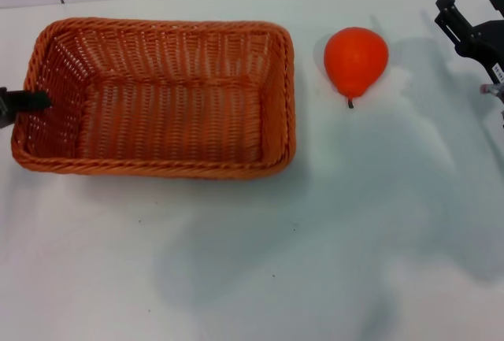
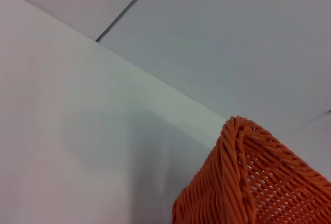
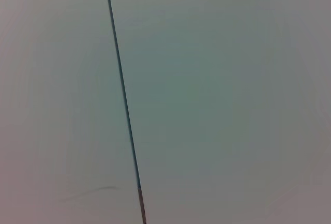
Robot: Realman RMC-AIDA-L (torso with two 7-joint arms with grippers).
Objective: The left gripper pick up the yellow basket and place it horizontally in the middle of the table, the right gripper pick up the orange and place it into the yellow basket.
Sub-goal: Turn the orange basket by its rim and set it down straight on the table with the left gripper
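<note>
Sitting lengthwise left of centre on white desk: orange-brown woven wicker basket, light, stiff; braided rim best hold. Black left tool at its left rim, grip unclear. Smooth pear-shaped orange fruit just right, firm, may roll. Right tool apart, fingers spread, empty.

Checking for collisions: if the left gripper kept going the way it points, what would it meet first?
The left gripper points across the orange basket, over its left rim. It would probably meet the woven interior; height is unclear.

The orange basket sits left on the table; the pear lies just right of it.
</note>
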